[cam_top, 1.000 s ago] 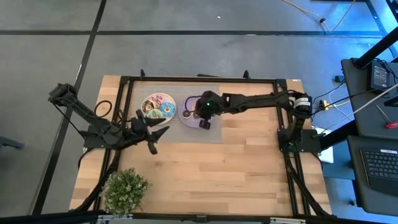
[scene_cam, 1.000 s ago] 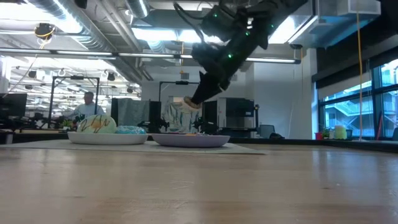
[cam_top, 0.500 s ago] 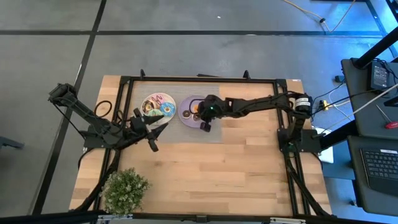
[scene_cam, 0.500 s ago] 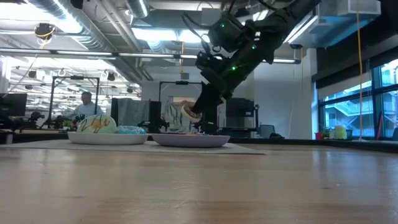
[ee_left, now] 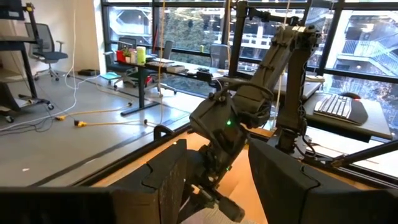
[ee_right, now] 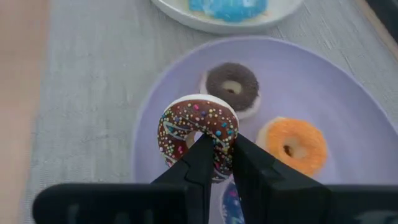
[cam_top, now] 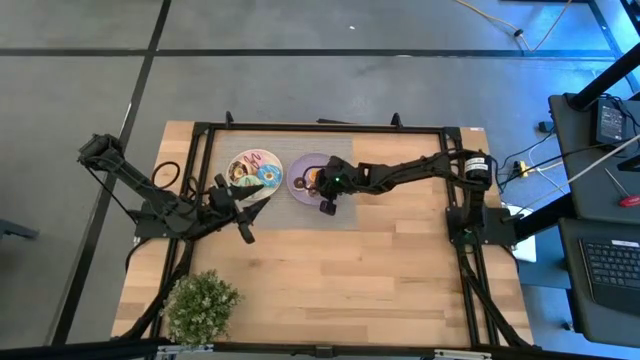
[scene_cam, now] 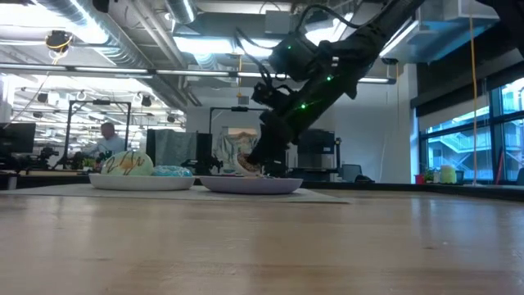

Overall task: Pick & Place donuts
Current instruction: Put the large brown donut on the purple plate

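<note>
The right end effector [ee_right: 216, 163] pinches the chocolate donut [ee_right: 198, 132] by its rim; it looks light and stiff.

Robotics lab in an open office, desks [ee_left: 155, 65], office chair [ee_left: 46, 46], ceiling ducts [scene_cam: 123, 37]

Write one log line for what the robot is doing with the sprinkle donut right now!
right gripper: shut on chocolate sprinkle donut, low over lilac plate | plate holds: dark-brown mini, orange mini | left gripper: open, waiting beside white plate
</note>
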